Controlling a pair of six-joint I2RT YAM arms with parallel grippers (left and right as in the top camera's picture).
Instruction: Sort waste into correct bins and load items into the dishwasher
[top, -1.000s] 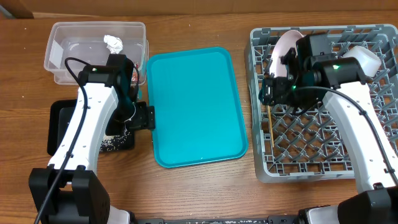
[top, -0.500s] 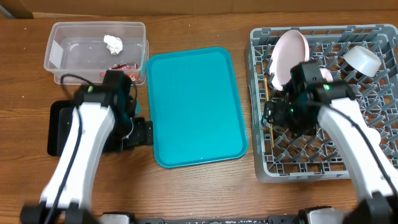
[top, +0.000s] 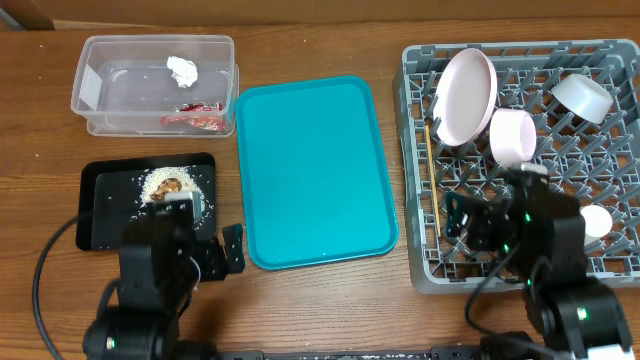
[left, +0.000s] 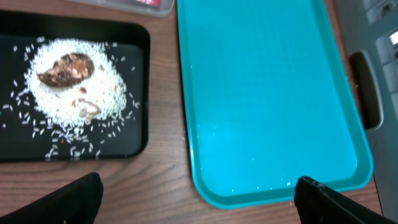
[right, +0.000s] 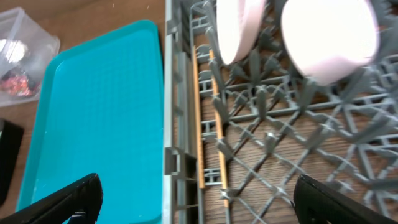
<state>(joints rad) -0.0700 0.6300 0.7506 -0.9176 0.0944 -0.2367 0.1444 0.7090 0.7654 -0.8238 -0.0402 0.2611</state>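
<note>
White rice (left: 68, 102) heaps round a brown lump (left: 65, 68) on the flat black tray (left: 134, 124). The overhead view adds a crumpled tissue (top: 182, 69) and shiny red wrapper (top: 195, 120) in the clear tub (top: 95, 100). The right wrist view shows wooden chopsticks (right: 199, 124) in the grey pegged rack (right: 176, 93). Left jaws and right jaws gape, empty.

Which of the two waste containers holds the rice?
The flat black tray: rice and a brown lump sit on it. The clear tub beyond it holds a white tissue ball and a red wrapper instead.
</note>
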